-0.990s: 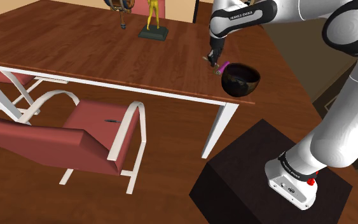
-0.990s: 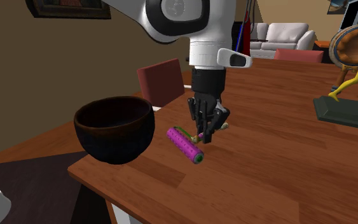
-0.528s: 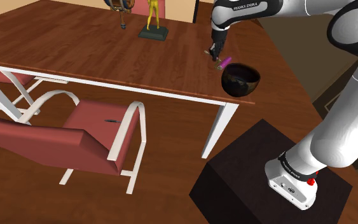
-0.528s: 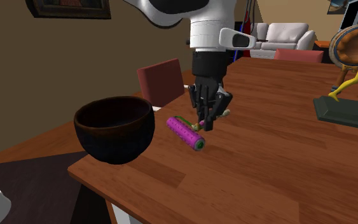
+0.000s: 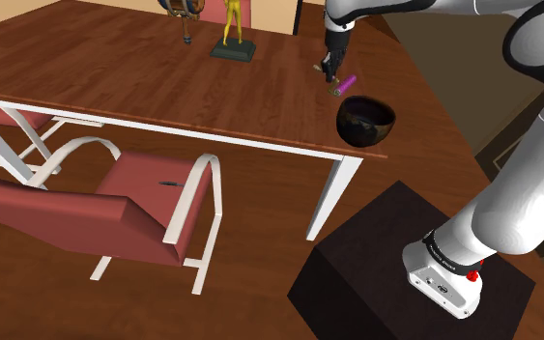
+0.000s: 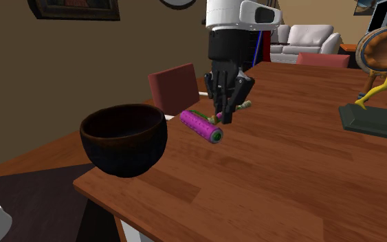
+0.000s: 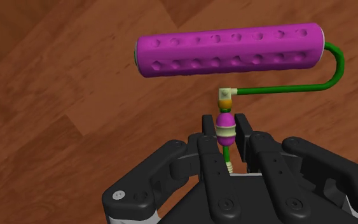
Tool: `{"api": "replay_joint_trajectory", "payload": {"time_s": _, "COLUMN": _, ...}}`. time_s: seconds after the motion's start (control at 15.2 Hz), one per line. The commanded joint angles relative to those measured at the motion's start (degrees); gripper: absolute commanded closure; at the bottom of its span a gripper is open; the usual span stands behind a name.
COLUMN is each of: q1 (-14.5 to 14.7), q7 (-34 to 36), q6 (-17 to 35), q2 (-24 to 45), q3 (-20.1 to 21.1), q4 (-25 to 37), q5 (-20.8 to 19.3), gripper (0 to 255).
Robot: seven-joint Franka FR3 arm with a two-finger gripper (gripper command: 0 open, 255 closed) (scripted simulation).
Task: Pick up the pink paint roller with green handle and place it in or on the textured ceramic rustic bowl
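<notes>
The paint roller [image 7: 231, 49] has a dimpled magenta-pink drum, a thin green wire frame and a beaded handle. My black gripper [image 7: 226, 137] is shut on that handle, and the roller [image 6: 201, 126] hangs in the air above the wooden table [image 6: 267, 185]. The dark, rough-sided bowl [image 6: 124, 139] stands at the table's corner, to the second exterior view's left of the roller and lower. In the shoulder view the roller [image 5: 344, 85] and gripper [image 5: 329, 70] are above and just up-left of the bowl [image 5: 364, 120].
A yellow figurine on a dark base [image 5: 232, 35] stands further along the table. A red chair with white arms [image 5: 125, 198] sits beside the table's near edge. My black stand [image 5: 405, 280] is below the bowl's corner. Another red chair back [image 6: 174, 86] shows behind the table.
My gripper has risen from the tabletop with the roller in it, lifting it clear of the wood. The bowl has stayed in place.
</notes>
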Motion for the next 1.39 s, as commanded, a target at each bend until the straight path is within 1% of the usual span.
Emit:
{"api": "replay_joint_trajectory", "payload": {"time_s": 0.0, "q1": 0.0, "q7": -0.2, "q6": -1.5, "q2": -0.4, "q3": 0.0, "q4": 1.1, "q5": 0.0, "gripper": 255}}
{"api": "replay_joint_trajectory", "payload": {"time_s": 0.99, "q1": 0.0, "q7": -1.5, "q6": -12.5, "q2": 0.0, "q3": 0.0, "q4": 12.6, "q5": 0.2, "gripper": 255}}
{"api": "replay_joint_trajectory", "payload": {"time_s": 1.32, "q1": 1.1, "q7": 0.4, "q6": -9.0, "q2": -13.0, "q3": 0.4, "q4": -4.0, "q5": -1.4, "gripper": 255}}
